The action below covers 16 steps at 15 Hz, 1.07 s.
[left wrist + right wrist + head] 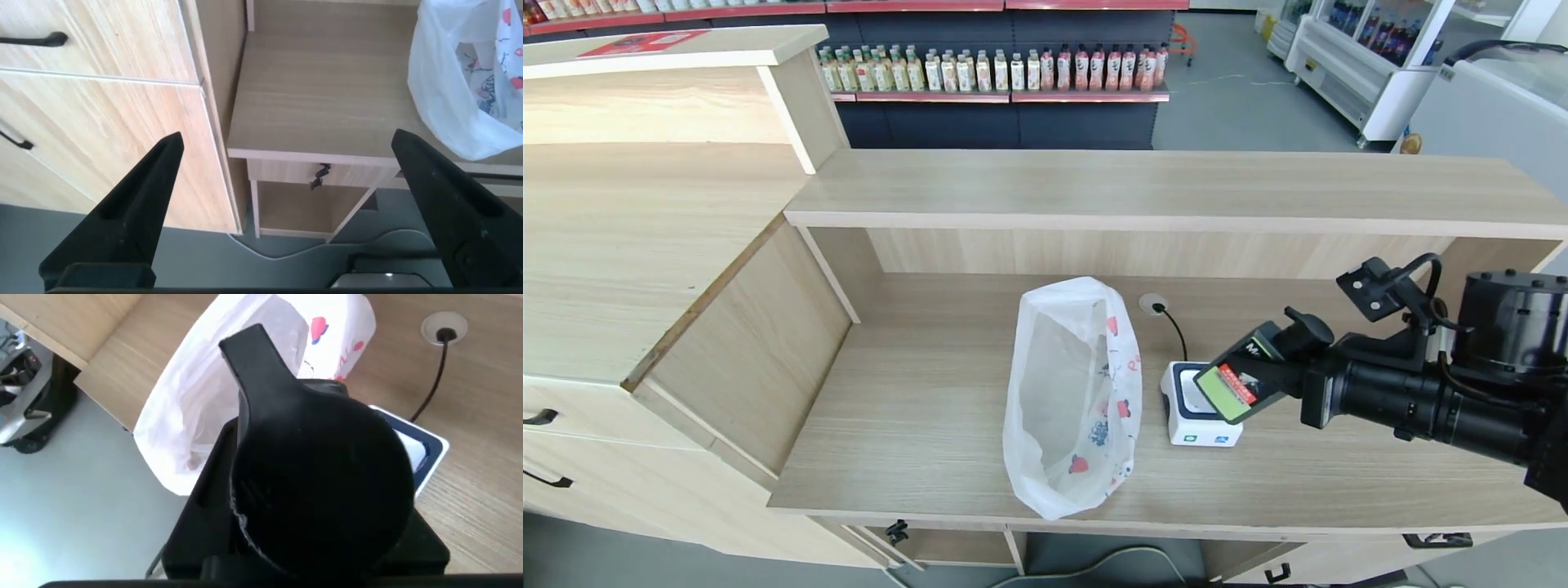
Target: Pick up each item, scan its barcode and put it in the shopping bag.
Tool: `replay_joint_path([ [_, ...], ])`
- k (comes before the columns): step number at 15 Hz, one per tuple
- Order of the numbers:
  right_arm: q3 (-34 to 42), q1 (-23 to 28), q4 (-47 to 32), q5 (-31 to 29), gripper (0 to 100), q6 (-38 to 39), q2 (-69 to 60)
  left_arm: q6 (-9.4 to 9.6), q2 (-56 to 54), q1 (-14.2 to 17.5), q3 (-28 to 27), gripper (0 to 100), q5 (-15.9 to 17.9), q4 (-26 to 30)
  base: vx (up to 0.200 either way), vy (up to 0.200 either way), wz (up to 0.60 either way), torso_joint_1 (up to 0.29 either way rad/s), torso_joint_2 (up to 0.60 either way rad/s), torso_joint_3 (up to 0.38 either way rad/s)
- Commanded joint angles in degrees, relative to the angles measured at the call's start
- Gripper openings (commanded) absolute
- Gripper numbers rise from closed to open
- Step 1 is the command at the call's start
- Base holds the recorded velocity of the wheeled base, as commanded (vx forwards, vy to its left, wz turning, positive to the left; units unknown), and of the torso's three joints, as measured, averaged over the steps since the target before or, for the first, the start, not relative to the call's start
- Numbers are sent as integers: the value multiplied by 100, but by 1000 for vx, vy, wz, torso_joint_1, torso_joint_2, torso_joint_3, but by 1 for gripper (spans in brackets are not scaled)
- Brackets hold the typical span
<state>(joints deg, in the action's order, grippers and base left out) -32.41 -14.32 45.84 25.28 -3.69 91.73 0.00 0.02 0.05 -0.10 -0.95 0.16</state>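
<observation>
One pump bottle, dark with a green face, is pinched between the jaws of the right gripper [1258,367] and hangs just above the scanner [1205,426] on the counter [915,408]. The left gripper [288,143] hangs well above the level of the counter top, jaws spread wide and holding nothing. The shopping bag [1070,400] stands open-mouthed just beside the scanner, on the robot's left of it.

Assessment: the scan is the step in hand. To do it well, the barcode side should face the scanner's window squarely and be held steady, close above it. Which side carries the barcode cannot be told. The green face appears to be tilted upward rather than down at the window, so a wrist turn may be needed. The bag is a short sideways carry away, and its mouth looks wide enough for a clean drop.

Markings: a red strip with white print crosses the green face, too small to read. The bag carries red and blue printed figures. The scanner's front shows two small marks, one green and one blue, neither legible.
</observation>
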Motion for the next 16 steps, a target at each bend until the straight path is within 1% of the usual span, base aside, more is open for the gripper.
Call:
replay_joint_path([
  [1,-142,-53,-5,-6,0,0,538,0,-2,4,1,100,-2,2,0,0,0,0,0,0],
  [3,-397,-185,-5,-15,0,-9,1004,0,-2,4,1,100,-2,2,0,0,0,0,0,0],
  [5,-670,-492,22,-59,0,-61,1497,0,-2,4,1,100,-2,2,0,0,0,0,0,0],
  [6,-837,-739,48,-182,0,-79,1743,0,-2,4,1,100,-2,2,0,0,0,0,0,0],
  [8,-1153,-1125,329,-243,0,-88,2261,0,-2,4,1,100,-2,2,0,0,0,0,0,0],
  [11,-1645,-1494,839,-252,0,-167,3079,0,-2,4,1,100,-2,2,0,0,0,0,0,0],
  [14,-2173,-1503,874,-270,0,-703,3747,0,6,4,1,100,-2,2,0,0,0,0,0,0],
  [16,-2340,-1494,901,-331,0,-1011,4001,0,6,4,1,100,-2,2,0,0,0,0,0,0],
])
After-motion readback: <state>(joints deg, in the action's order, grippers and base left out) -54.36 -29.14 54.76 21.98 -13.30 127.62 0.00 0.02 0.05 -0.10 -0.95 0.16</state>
